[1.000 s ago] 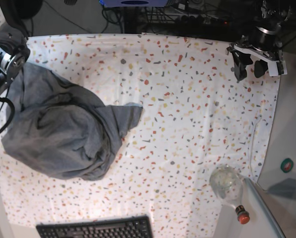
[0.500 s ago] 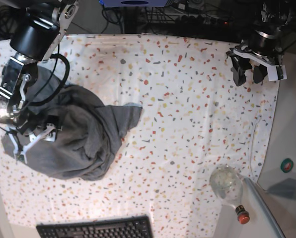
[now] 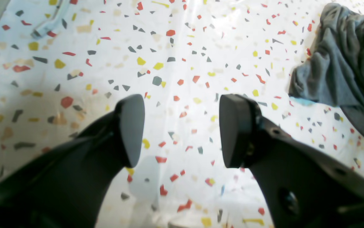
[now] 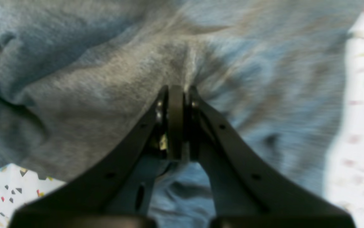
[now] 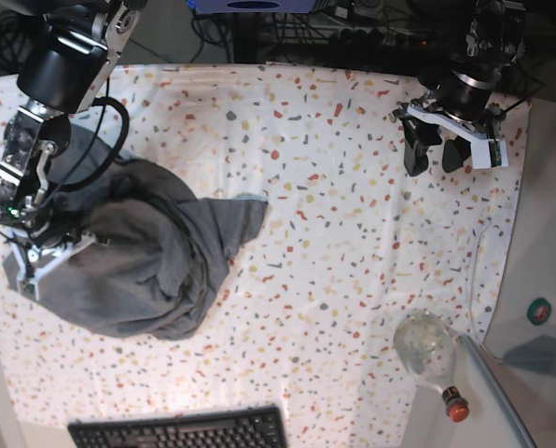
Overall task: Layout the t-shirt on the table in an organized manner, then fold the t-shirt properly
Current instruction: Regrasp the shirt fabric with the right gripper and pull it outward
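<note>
Right tool: clamped shut on a pinched ridge of the t-shirt, fabric gathered into a crease at the tips
Left tool: jaws standing apart, nothing between them, hanging over bare speckled surface, well apart from the garment
T-shirt location: crumpled heap on the side of the surface under the right arm, not yet spread; far edge of the heap visible in the left wrist view
Step in hand: first pinch for spreading the garment out
Doing it well: lift just enough to let the folds fall free; draw slowly toward open surface; best to bring the empty tool across to a second hold on a hem or shoulder before pulling wide; a pinch mid-panel likely drags the heap rather than opening it
Orientation: no clear heading, collar and hem cannot be told apart in the bunch; one flap pointing toward the middle of the surface
Long axis: roughly diagonal across the heap, judged loosely
</note>
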### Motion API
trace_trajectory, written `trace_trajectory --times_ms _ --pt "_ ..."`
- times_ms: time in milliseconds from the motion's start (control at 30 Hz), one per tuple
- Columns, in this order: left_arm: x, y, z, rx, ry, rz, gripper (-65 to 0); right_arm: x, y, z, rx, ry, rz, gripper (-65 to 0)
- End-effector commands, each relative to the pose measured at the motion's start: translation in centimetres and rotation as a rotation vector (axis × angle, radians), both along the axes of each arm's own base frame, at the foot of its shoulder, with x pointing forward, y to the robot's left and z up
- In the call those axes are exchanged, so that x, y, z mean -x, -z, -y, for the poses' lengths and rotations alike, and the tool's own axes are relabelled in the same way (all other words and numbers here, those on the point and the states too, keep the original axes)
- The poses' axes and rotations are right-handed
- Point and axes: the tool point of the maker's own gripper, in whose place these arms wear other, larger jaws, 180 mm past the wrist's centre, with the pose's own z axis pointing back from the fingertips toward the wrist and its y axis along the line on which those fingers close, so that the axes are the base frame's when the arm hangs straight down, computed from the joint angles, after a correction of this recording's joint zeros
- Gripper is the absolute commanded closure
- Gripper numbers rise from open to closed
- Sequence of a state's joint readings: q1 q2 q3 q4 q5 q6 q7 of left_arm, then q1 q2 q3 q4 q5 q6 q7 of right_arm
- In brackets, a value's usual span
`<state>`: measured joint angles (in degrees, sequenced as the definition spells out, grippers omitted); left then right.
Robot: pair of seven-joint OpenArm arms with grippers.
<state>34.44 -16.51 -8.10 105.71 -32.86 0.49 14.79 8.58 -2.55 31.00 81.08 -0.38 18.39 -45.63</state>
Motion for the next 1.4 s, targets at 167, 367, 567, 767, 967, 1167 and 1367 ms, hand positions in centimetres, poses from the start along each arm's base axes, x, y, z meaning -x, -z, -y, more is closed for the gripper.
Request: trace_trajectory --times_ms 167,367,567,767,967,1167,1367 --pt "-0.1 -0.2 -0.9 -0.019 -0.011 0.014 -34.9 -0.9 -3.4 3.1 0.089 0.017 0.053 0.0" --pt "0.7 0.4 -1.3 -0.025 -0.015 -0.010 -34.9 0.8 -6.8 -0.5 0.210 -0.152 0.079 -35.0" --pt "1.0 -0.2 -3.8 -0.066 -0.065 -0.003 -34.9 2.0 -6.4 -9.3 0.215 -0.424 0.096 -50.1" --pt "1.8 -0.8 -6.6 -0.109 -0.128 -0.003 -34.9 0.9 -3.2 -12.5 0.162 -0.507 0.077 -50.1" --pt "2.6 -0.7 -7.2 -0.120 -0.139 -0.019 -34.9 0.2 -0.3 -12.6 0.129 -0.490 0.031 -50.1" --pt "2.6 -0.5 -6.9 -0.114 -0.134 -0.023 -34.9 -1.2 1.2 -11.8 0.118 -0.403 0.032 -41.9" --pt "2.6 -0.3 -6.9 -0.113 -0.135 -0.027 -34.9 -0.7 -1.3 -10.8 0.138 -0.377 0.102 0.0"
